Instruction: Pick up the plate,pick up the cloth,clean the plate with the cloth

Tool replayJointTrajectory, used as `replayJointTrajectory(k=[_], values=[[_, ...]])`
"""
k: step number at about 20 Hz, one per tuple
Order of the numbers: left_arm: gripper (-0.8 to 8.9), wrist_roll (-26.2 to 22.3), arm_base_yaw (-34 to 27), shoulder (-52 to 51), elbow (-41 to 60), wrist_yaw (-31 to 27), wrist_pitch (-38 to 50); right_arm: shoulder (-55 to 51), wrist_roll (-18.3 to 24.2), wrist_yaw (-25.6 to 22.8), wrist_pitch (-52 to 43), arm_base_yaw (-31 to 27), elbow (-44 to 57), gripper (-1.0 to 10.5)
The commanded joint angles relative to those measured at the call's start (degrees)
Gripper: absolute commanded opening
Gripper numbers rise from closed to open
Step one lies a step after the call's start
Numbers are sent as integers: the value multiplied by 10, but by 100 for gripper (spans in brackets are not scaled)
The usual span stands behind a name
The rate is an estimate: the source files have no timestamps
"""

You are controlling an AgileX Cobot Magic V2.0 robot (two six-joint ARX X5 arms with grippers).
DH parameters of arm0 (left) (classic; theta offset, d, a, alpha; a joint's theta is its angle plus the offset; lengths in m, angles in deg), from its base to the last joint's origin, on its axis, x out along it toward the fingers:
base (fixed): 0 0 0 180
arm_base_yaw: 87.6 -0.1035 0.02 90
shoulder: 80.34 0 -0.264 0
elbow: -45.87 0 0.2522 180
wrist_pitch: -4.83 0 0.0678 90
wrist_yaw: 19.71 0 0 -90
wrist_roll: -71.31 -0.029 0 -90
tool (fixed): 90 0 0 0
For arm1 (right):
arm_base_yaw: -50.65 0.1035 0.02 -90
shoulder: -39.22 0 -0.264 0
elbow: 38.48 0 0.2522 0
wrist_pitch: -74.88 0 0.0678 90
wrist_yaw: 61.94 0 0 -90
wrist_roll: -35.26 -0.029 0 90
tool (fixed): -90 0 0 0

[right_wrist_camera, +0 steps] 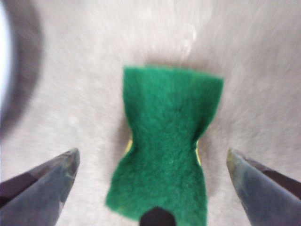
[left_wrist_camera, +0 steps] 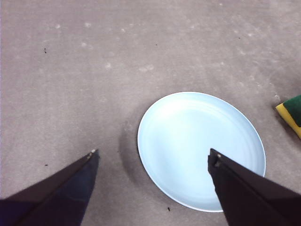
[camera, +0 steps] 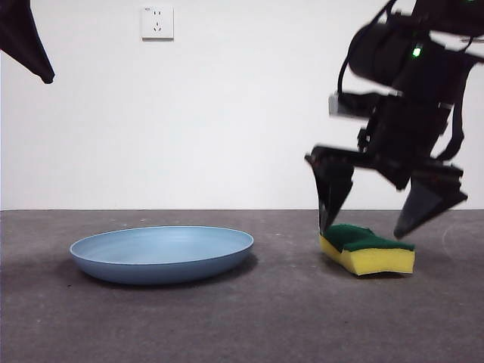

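The light-blue plate (camera: 162,253) lies flat on the grey table at the left of the front view. It also shows in the left wrist view (left_wrist_camera: 200,148). The cloth is a yellow sponge with a dark-green top (camera: 367,249), lying on the table at the right. My right gripper (camera: 363,227) hangs open just above it, one jaw at each side, not touching; the right wrist view shows the sponge (right_wrist_camera: 164,165) between the spread jaws. My left gripper (left_wrist_camera: 153,157) is open, high up to the left of the plate, seen as a black tip (camera: 26,41) at the top left.
The grey table (camera: 242,325) runs to a white wall with a socket (camera: 157,23). A corner of the sponge (left_wrist_camera: 291,113) shows beside the plate in the left wrist view.
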Motion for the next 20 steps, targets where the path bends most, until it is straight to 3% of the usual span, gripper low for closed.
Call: replayJointTrajectory(k=[1,4,6,7,8,17,20], values=[[377,2,2,0,5,-2,1,-31,0,3,13,1,4,541],[354,2,3,0,5,-2,1,-80,0,5,45,1,4,271],[161,1,3,0,5,-1,1,-117,0,5,69,1,4,42],[32,1,3,0,5,-2,2,-138,0,5,78,1,4,-20],[-15,0,3,0,5,-1,4,-154,0,5,83,1,4,-16],[-9,-27,2,-7,12,1,42,-309,2,-2,61,57,22,-16],[-9,-27,2,-34,37,1,71,-367,4,-31,27,68,63,-16]])
